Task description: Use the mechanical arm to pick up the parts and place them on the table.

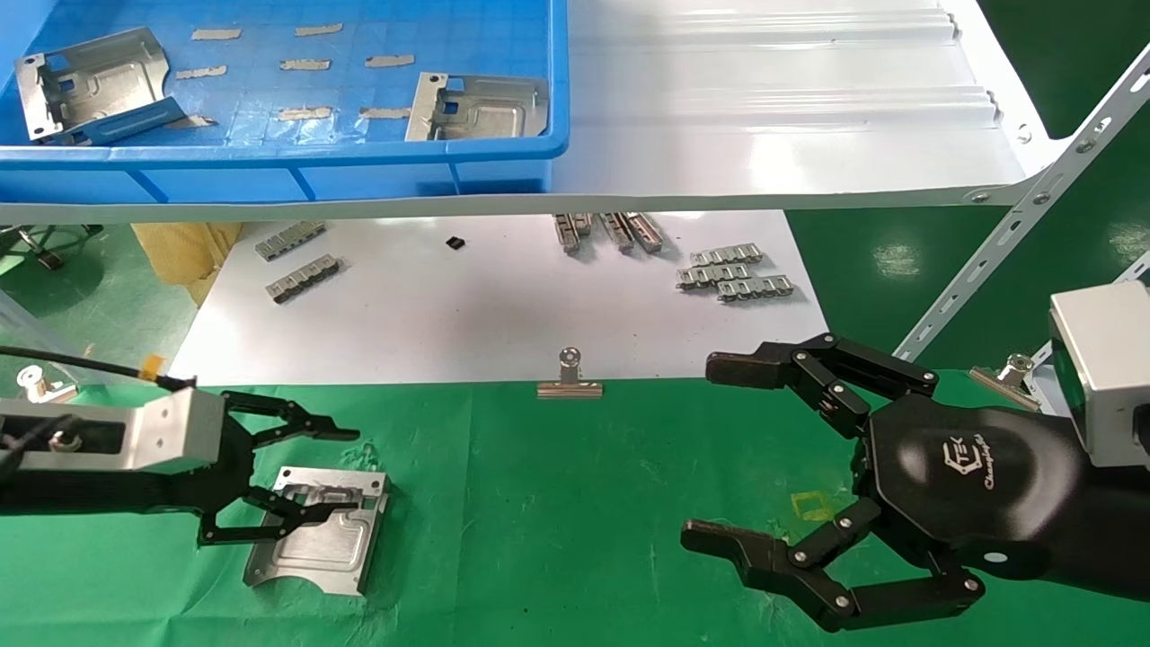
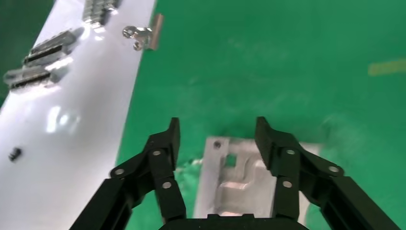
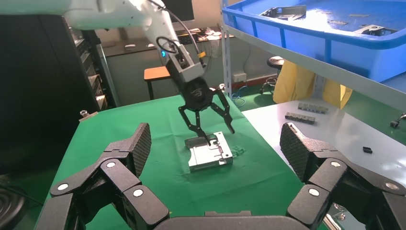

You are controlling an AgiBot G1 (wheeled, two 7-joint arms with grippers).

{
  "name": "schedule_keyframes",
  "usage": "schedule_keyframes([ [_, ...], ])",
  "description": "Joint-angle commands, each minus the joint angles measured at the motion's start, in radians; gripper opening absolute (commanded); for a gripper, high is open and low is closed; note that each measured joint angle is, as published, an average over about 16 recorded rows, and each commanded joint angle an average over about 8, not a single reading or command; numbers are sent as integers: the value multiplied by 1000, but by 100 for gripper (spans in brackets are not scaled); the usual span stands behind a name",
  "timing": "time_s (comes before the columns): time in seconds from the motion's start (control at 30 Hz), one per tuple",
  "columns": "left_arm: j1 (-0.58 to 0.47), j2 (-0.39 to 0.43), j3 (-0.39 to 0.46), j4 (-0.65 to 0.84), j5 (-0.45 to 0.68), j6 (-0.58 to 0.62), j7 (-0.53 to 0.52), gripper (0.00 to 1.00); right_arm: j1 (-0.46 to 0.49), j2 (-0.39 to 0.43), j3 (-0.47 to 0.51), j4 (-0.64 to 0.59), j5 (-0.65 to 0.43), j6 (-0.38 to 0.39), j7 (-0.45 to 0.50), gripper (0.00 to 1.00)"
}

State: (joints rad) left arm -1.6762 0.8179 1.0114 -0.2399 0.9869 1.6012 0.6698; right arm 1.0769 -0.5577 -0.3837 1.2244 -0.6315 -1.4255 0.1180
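Observation:
One shiny silver part (image 1: 316,541) lies flat on the green cloth of the table (image 1: 557,503), at the left. My left gripper (image 1: 310,472) hovers just over it, open: one finger is above the plate's embossed centre, the other past its far edge. In the left wrist view the part (image 2: 239,184) shows between the spread fingers of the left gripper (image 2: 218,128). Two more parts (image 1: 90,81) (image 1: 481,108) lie in the blue bin. My right gripper (image 1: 710,454), the black hand with the white logo, hangs open and empty over the cloth at the right, far from the part (image 3: 210,154).
The blue bin (image 1: 296,157) stands on a white ribbed shelf (image 1: 773,108) at the back. Below it, a white sheet (image 1: 503,305) carries grey notched strips (image 1: 732,274). A binder clip (image 1: 570,377) pins the cloth's edge. A slotted bracket (image 1: 1015,225) slants at the right.

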Motion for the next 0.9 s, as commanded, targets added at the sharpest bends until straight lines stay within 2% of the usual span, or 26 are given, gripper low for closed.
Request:
schedule_keyframes([
  [0.03,27,-17,-4,-22,-44,1,-55,100,0,0,0,0,0,0,0,100],
  [0.2,58,-33,-13,-32,-92,0,-85,100,0,0,0,0,0,0,0,100],
  [0.5,53,-29,-23,-48,-72,-3,-84,100,0,0,0,0,0,0,0,100],
  [0.9,155,-62,-154,-233,-107,-22,-227,100,0,0,0,0,0,0,0,100],
])
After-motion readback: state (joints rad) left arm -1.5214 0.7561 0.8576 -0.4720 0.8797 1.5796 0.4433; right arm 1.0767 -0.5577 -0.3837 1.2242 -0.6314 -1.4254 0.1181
